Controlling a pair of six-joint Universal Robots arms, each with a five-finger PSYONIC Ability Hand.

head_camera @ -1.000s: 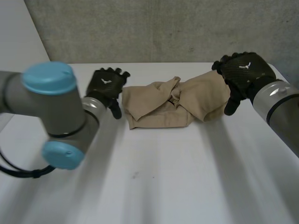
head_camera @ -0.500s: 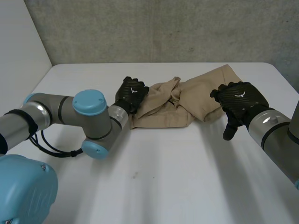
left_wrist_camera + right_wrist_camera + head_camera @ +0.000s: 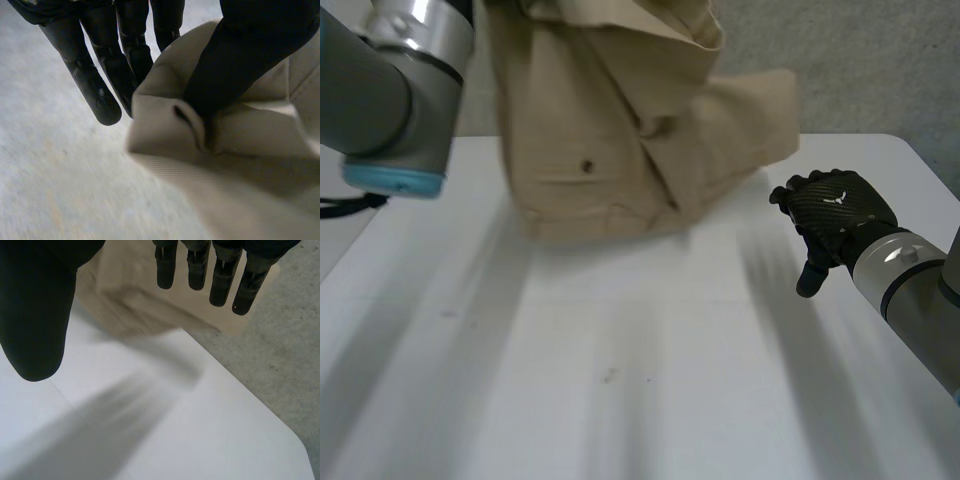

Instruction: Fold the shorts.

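The beige shorts [image 3: 620,130] hang bunched in the air above the far side of the white table [image 3: 650,350], held up from above by my left arm [image 3: 400,90]. In the left wrist view my left hand [image 3: 240,65] pinches a fold of the shorts [image 3: 240,135] between its thumb and its fingers [image 3: 95,80]. My right hand [image 3: 835,215] hovers open over the table's right side, clear of the cloth. In the right wrist view its fingers [image 3: 222,275] are straight, and the shorts [image 3: 135,305] hang beyond its fingertips.
A grey concrete wall [image 3: 860,60] stands behind the table. The table's right edge [image 3: 920,150] runs close to my right hand, with grey floor [image 3: 280,365] past the table's corner.
My left hand has shut on the left side of the shorts and lifted them off the table. My right hand moved down a little and now holds still.
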